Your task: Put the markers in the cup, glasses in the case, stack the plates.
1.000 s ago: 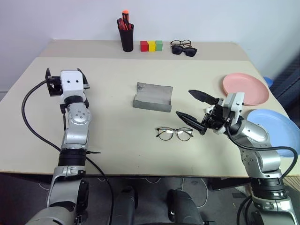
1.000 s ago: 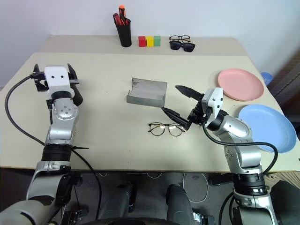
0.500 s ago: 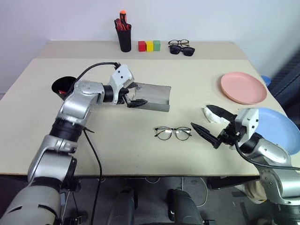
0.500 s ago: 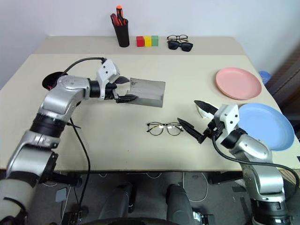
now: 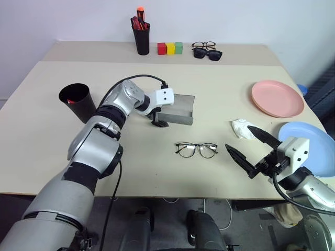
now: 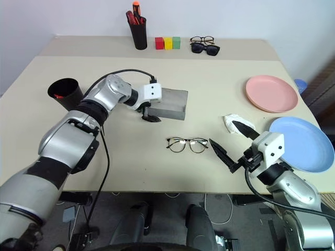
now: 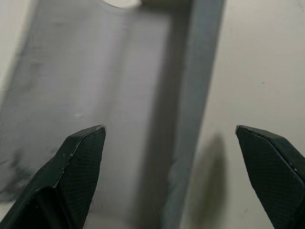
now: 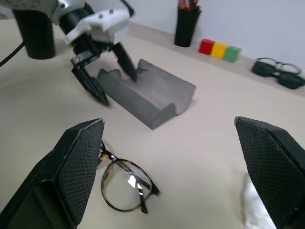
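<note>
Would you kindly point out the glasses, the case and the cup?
glasses point(image 5: 196, 149), left eye view, the bridge.
case point(image 5: 182, 107), left eye view, its open lid.
cup point(image 5: 76, 104), left eye view, its outer wall.

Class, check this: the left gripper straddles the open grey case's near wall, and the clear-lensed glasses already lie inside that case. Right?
Not quite. The glasses lie on the table in front of the case, as the left eye view shows. The left gripper does straddle its near wall.

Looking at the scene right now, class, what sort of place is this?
Probably a robot test bench in a lab: a plain beige table against a bare wall, with staged props such as three small coloured blocks and a grey felt spectacle case.
</note>
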Controlling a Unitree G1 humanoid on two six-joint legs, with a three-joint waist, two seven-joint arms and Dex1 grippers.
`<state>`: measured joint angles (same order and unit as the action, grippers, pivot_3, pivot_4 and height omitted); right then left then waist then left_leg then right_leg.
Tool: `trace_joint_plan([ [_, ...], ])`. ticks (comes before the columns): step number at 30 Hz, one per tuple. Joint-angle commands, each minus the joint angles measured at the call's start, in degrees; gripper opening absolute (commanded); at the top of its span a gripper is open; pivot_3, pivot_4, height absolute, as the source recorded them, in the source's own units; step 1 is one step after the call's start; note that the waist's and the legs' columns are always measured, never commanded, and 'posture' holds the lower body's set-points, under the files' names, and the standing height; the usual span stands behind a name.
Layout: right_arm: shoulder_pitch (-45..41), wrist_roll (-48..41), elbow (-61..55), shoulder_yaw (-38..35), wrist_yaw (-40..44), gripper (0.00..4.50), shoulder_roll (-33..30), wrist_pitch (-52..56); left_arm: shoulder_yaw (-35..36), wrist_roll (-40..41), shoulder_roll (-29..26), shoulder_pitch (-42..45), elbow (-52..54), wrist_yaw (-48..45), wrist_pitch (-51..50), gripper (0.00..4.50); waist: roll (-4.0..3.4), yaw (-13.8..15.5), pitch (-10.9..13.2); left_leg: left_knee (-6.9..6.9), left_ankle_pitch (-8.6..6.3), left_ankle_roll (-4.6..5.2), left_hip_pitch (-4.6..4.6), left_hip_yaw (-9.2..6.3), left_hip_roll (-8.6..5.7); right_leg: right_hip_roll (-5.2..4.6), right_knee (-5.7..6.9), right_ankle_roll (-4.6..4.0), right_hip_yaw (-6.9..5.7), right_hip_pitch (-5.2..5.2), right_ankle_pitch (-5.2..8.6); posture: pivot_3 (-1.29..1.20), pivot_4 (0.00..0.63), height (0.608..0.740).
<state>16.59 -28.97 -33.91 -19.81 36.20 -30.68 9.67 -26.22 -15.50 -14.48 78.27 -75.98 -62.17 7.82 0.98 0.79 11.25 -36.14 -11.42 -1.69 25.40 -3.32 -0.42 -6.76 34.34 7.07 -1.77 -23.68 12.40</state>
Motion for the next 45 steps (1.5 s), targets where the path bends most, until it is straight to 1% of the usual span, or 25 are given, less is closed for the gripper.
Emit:
trace_joint_plan([
  [1, 1.8, 0.3, -2.2, -2.5, -0.4, 4.50, 0.9, -2.5, 0.6, -2.4, -0.2, 2.5, -0.4, 0.6, 0.8, 2.62, 0.00, -0.1, 0.0, -0.02, 0.00, 0.00, 0.00, 0.01, 0.01, 0.00, -0.01, 0.01, 0.00, 0.00, 0.01, 0.00, 0.150, 0.740],
  [3, 2.4, 0.6, -1.8, -2.4, -0.2, 4.50, 1.3, -3.4, 0.9, -3.1, -0.5, 2.3, -0.5, -0.3, 1.1, 1.54, 0.00, 0.0, 0.0, -0.05, 0.00, 0.00, -0.03, 0.01, 0.02, 0.00, -0.01, -0.09, 0.00, 0.02, 0.07, 0.00, 0.150, 0.740],
  [5, 2.5, 0.8, -1.4, -2.2, -0.2, 4.50, 1.4, -3.9, 1.2, -3.6, -0.7, 2.1, -0.5, -0.9, 1.3, 0.55, 0.00, 0.0, 0.0, -0.08, 0.00, 0.00, -0.04, 0.01, 0.03, 0.00, 0.00, -0.10, 0.00, 0.04, 0.06, 0.00, 0.150, 0.740],
  [6, 2.1, 0.9, -0.9, -1.9, -0.2, 4.50, 1.4, -4.0, 1.5, -3.5, -0.7, 1.9, -0.3, -1.8, 1.3, 0.45, 0.00, 0.0, 0.0, -0.08, 0.00, 0.00, -0.04, 0.01, 0.03, 0.00, 0.00, -0.09, 0.00, 0.04, 0.06, 0.00, 0.150, 0.740],
  [13, -2.9, 1.1, 2.2, 0.0, 0.9, 4.50, 0.1, -3.4, 3.6, -2.3, -2.3, 0.6, 1.4, -8.0, 2.4, 0.45, 0.00, 0.0, 0.0, -0.10, 0.01, 0.00, -0.04, 0.01, 0.03, 0.00, 0.01, -0.29, 0.00, 0.05, -0.08, 0.00, 0.150, 0.740],
  [18, -5.2, 1.0, 3.4, 0.9, 1.3, 4.50, -0.4, -2.7, 5.7, -0.2, -5.5, -2.2, 6.2, -15.5, 2.7, 0.45, -0.01, -0.1, 0.0, -0.09, 0.01, 0.01, -0.04, 0.01, 0.03, 0.01, 0.03, -0.20, 0.00, 0.04, -0.13, 0.00, 0.150, 0.740],
  [20, -5.8, 1.2, 3.9, 1.2, 1.3, 4.50, -0.4, -2.7, 6.0, 0.0, -6.4, -3.5, 8.2, -16.8, 2.3, 0.45, -0.01, 0.0, 0.0, -0.10, 0.01, 0.01, -0.04, 0.01, 0.03, 0.01, 0.07, -0.17, 0.00, 0.04, -0.15, 0.00, 0.150, 0.740],
  [21, -6.2, 1.2, 4.2, 1.3, 1.3, 4.50, -0.4, -2.6, 6.1, 0.0, -6.6, -3.9, 8.8, -17.1, 2.0, 0.45, -0.01, 0.0, 0.0, -0.11, 0.01, 0.01, -0.06, 0.01, 0.03, 0.01, 0.09, -0.16, 0.01, 0.05, -0.16, 0.00, 0.150, 0.740],
  [24, -8.0, 1.5, 5.2, 1.9, 1.6, 4.50, -0.7, -2.5, 5.9, -1.1, -6.3, -4.3, 8.7, -14.0, 0.6, 0.45, -0.01, 0.1, 0.0, -0.22, 0.01, 0.01, -0.05, -0.01, 0.03, 0.01, 0.18, -0.16, 0.01, 0.07, -0.16, 0.00, 0.150, 0.740],
  [25, -8.7, 1.4, 5.4, 2.0, 1.7, 4.50, -0.9, -2.2, 5.8, -1.3, -5.9, -4.1, 8.5, -13.0, 0.1, 0.21, -0.01, 0.1, 0.0, -0.28, 0.01, 0.01, -0.05, -0.01, 0.03, 0.01, 0.21, -0.16, 0.01, 0.08, -0.16, 0.00, 0.150, 0.740],
  [31, -10.7, 1.2, 5.3, 2.0, 1.5, 4.50, -1.7, -0.7, 5.8, -1.2, -4.8, -3.8, 9.0, -12.0, 0.9, 0.21, -0.01, 0.0, 0.0, -0.43, 0.01, 0.01, -0.05, -0.02, 0.02, 0.01, 0.30, -0.19, 0.01, 0.12, -0.13, 0.00, 0.150, 0.740],
  [36, -10.6, 1.2, 3.8, 2.1, 0.6, 4.50, -1.7, 0.4, 5.7, -0.8, -5.1, -4.7, 10.3, -13.9, 1.0, 0.21, -0.01, 0.0, 0.0, -0.47, 0.01, 0.01, -0.06, -0.02, 0.02, 0.01, 0.58, -0.07, 0.03, 0.04, -0.12, 0.00, 0.150, 0.740],
  [39, -10.9, 1.5, 3.1, 2.6, -0.1, 4.50, -1.5, 1.2, 6.0, -0.6, -5.3, -4.5, 11.0, -13.4, 1.3, 0.21, -0.01, 0.0, 0.0, -0.49, 0.01, 0.01, -0.08, -0.05, 0.02, 0.01, 0.70, -0.07, 0.03, 0.02, -0.10, 0.00, 0.150, 0.740],
  [41, -11.1, 1.5, 2.6, 2.8, -0.6, 4.50, -1.6, 1.7, 6.7, 0.2, -5.7, -4.3, 11.8, -14.3, 1.6, 0.21, -0.01, 0.0, 0.0, -0.53, 0.01, 0.01, -0.07, -0.05, 0.02, 0.01, 0.72, -0.12, 0.03, 0.01, -0.07, 0.00, 0.150, 0.740],
  [45, -10.8, 1.1, 1.5, 2.0, -1.1, 4.50, -2.0, 2.6, 7.4, 2.5, -10.4, -6.7, 19.7, -21.7, 0.9, 0.21, -0.02, -0.3, 0.0, -0.54, 0.01, 0.01, -0.06, -0.04, 0.03, 0.01, 0.76, -0.21, 0.04, -0.03, -0.03, 0.00, 0.150, 0.740],
])
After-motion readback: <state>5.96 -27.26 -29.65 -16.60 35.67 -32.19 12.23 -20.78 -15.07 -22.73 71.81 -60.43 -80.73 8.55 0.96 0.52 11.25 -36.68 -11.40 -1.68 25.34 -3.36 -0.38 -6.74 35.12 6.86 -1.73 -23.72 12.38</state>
